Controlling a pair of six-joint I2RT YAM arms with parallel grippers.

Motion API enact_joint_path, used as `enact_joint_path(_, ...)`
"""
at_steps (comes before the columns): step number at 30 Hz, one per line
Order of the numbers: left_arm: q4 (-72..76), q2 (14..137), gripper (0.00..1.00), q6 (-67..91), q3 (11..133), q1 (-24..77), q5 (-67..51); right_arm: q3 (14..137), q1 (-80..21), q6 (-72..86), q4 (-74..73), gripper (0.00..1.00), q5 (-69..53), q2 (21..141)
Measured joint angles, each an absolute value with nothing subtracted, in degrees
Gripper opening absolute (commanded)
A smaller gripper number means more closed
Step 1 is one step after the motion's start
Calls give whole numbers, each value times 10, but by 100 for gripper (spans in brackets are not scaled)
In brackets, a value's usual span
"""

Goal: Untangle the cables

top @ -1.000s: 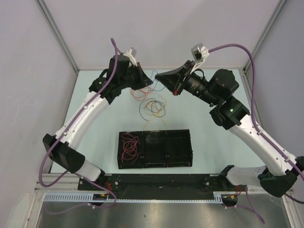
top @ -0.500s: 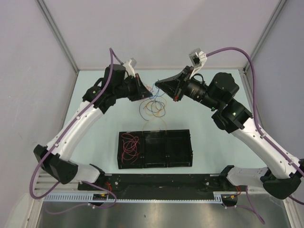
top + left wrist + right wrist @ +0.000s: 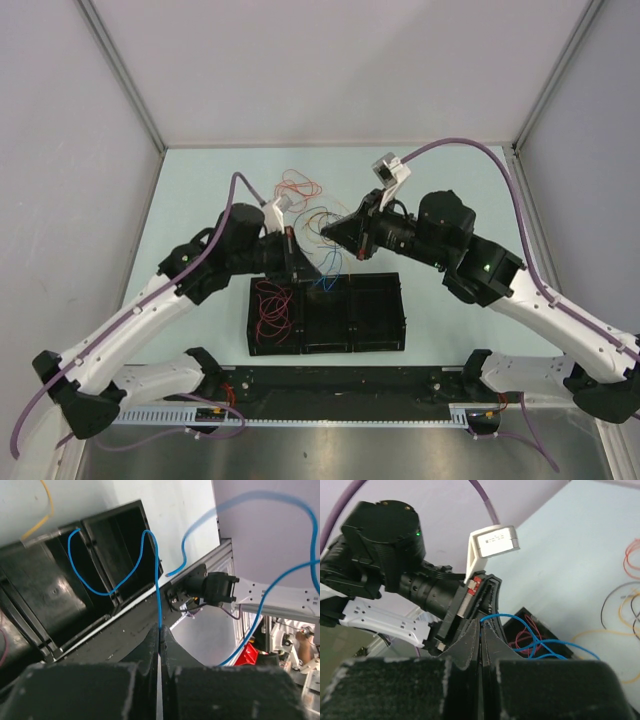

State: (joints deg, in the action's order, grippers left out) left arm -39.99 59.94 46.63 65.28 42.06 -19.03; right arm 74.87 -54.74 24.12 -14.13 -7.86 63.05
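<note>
Left wrist view showed the left end effector point(image 3: 160, 629) clamped on the blue cable point(image 3: 156, 580) over the black tray point(image 3: 110, 510), the right end effector point(image 3: 481, 625) gripping it too; a slow, slack-free lowering seemed best.

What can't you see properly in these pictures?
- Left wrist view: the blue cable goes blurry and runs off the right edge; the yellow cable is cut off at the top.
- Top view: which strand crosses which in the pile, too thin to follow.
- Right wrist view: most of the tray, hidden behind the right gripper.
</note>
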Motion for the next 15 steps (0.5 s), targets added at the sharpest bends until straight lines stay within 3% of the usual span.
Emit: enact_joint_path(15, -332, 557, 0, 551, 458, 465, -186, 620, -599, 276, -166, 0, -27, 618)
